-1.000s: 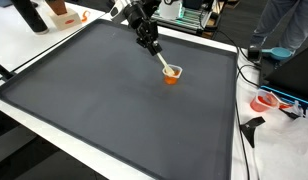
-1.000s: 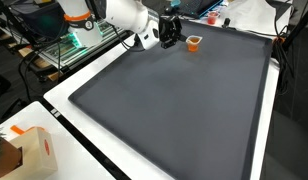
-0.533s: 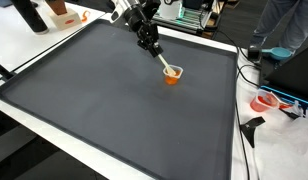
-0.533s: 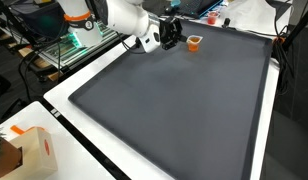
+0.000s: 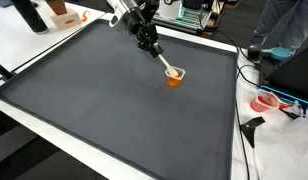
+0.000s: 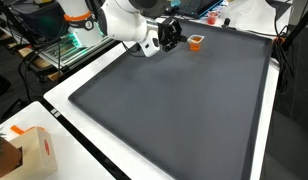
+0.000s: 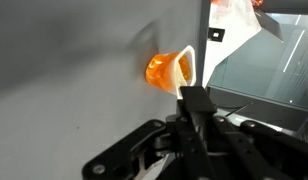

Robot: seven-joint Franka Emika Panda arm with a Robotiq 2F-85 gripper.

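Note:
A small orange cup (image 5: 172,77) stands on the black mat (image 5: 114,100) near its far edge. It shows in both exterior views (image 6: 194,43) and in the wrist view (image 7: 162,70). My gripper (image 5: 151,45) hangs just beside the cup (image 6: 171,33). Its jaws are closed on a thin white stick (image 5: 165,63) whose far end reaches into the cup. In the wrist view the dark fingers (image 7: 197,101) sit pressed together just below the cup, and the stick's white end (image 7: 187,66) lies at the cup's mouth.
The mat lies on a white table (image 5: 54,130). A cardboard box (image 6: 24,150) stands at one corner. A red and white object (image 5: 266,101) and cables lie beyond the mat's edge. A dark bottle (image 5: 29,14) and an orange item (image 5: 62,14) stand at the same corner.
The arm's upper links have shifted slightly. The gripper stays shut on the stick at the cup, and the cup has moved slightly.

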